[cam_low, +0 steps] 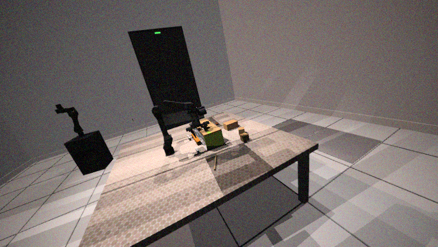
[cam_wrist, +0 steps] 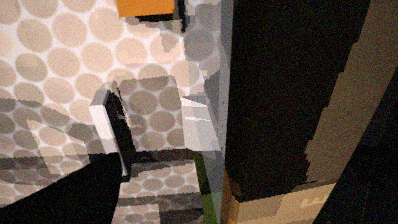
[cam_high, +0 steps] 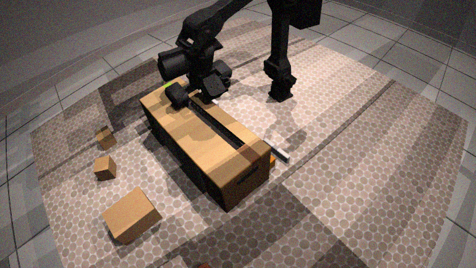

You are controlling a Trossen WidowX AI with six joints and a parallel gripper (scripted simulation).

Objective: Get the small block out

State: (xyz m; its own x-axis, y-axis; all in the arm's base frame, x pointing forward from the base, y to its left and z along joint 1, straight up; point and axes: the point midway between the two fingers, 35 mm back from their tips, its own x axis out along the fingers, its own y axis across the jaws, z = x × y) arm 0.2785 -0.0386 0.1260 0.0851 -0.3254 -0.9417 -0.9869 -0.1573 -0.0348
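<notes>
The tan box (cam_high: 206,142) lies in the middle of the table, with a dark slot along its top and a green far end (cam_low: 214,137). A small orange block (cam_high: 272,161) peeks out low at the box's near right corner, beside the clear front; it also shows at the top edge of the wrist view (cam_wrist: 147,7), over the dotted table. My gripper (cam_high: 208,98) is at the far end of the box, reaching down along its clear front side. Its fingers are open with the box's clear front wall between them, and the block lies well ahead of them.
Three tan cardboard boxes (cam_high: 106,137) (cam_high: 104,168) (cam_high: 130,214) sit left of the box. The arm's base (cam_high: 279,83) stands behind it. A thin stick (cam_low: 215,161) lies on the table towards the front edge.
</notes>
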